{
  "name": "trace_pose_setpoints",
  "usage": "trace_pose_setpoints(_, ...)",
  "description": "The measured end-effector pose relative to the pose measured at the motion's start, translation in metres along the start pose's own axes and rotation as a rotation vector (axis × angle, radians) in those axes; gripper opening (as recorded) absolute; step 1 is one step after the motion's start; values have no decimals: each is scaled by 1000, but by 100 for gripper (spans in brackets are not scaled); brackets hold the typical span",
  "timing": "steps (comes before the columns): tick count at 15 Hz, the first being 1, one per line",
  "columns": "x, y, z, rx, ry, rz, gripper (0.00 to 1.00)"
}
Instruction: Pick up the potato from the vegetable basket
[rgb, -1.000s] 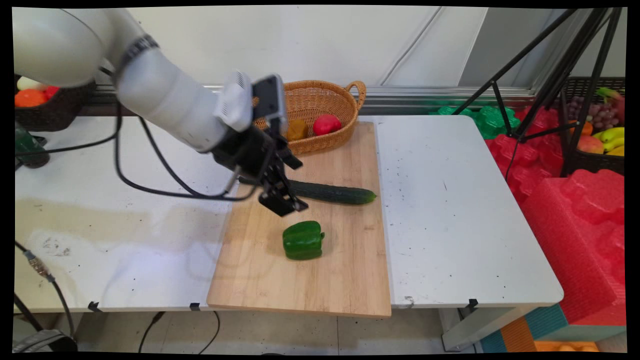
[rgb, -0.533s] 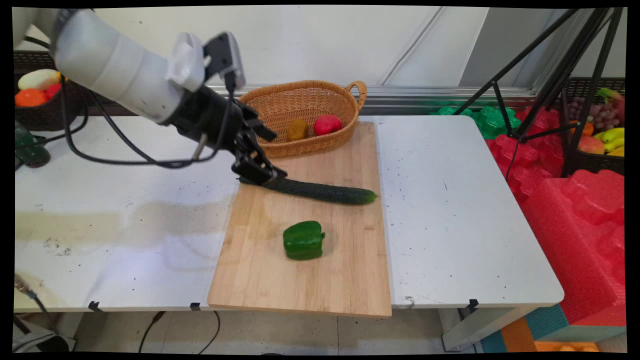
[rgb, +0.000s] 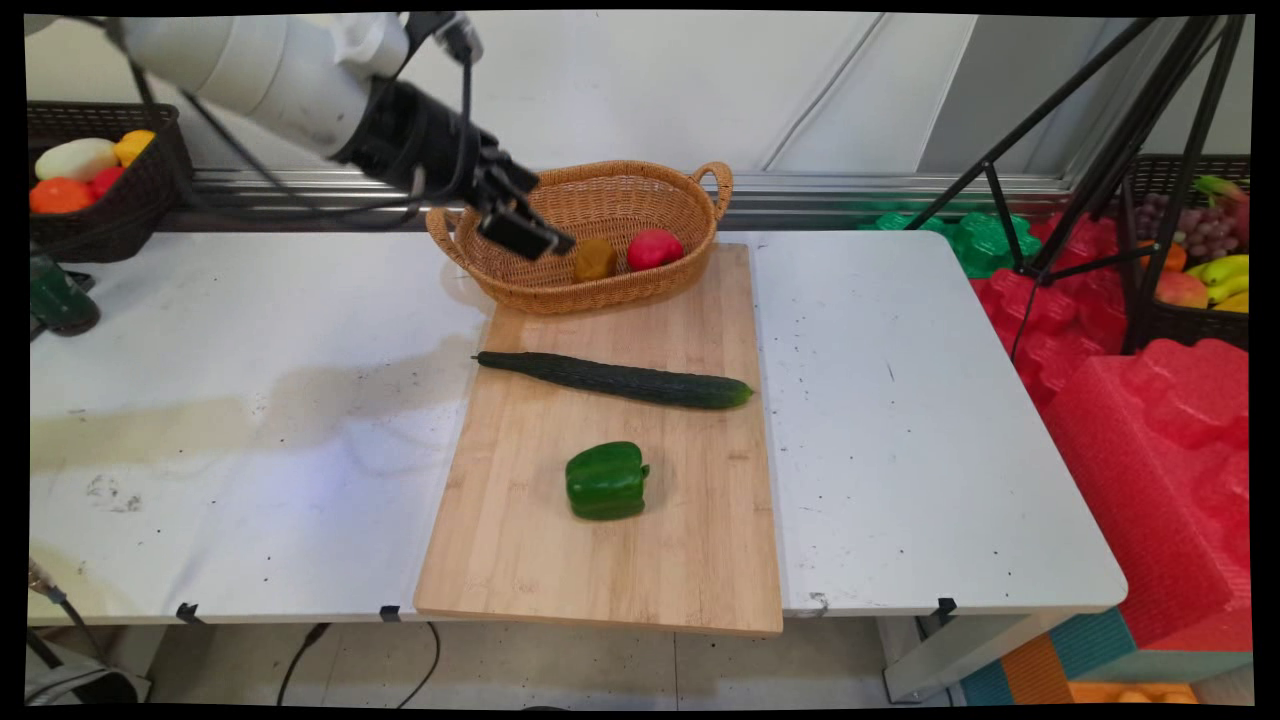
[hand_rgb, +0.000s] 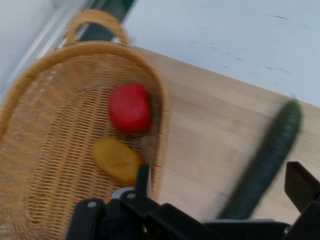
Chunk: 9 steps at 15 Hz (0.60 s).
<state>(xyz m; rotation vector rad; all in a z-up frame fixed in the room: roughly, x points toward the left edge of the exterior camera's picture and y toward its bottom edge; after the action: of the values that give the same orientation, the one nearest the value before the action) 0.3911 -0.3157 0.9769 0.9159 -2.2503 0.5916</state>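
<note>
My gripper (rgb: 535, 215) hangs open and empty above the near left part of a wicker basket (rgb: 640, 290). In the hand view its fingers (hand_rgb: 142, 180) stand wide apart with nothing between them, over the basket's rim (hand_rgb: 162, 115). Inside the basket lie a red fruit (rgb: 653, 248) (hand_rgb: 130, 107) and a yellow-brown piece (rgb: 595, 259) (hand_rgb: 117, 160). A long dark cucumber (rgb: 615, 380) (hand_rgb: 265, 165) lies across the wooden cutting board (rgb: 600, 560) in front of the basket. A green bell pepper (rgb: 605, 480) sits nearer on the board.
A dark basket of fruit (rgb: 90, 235) stands at the back left, with a dark green object (rgb: 60, 300) by the left edge. A black tripod (rgb: 1100, 150), red foam blocks (rgb: 1150, 430) and another fruit basket (rgb: 1200, 250) stand off the table's right side.
The gripper has risen and drawn back to the upper left, from just above the pepper, past the cucumber's left end, to over the basket. Cucumber and pepper lie where they were.
</note>
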Motion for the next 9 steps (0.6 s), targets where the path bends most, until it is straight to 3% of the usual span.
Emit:
trace_pose_setpoints(4,12,-31,26,87,-20,-54,100)
trace_pose_setpoints(9,21,-68,76,130,-81,-91,100)
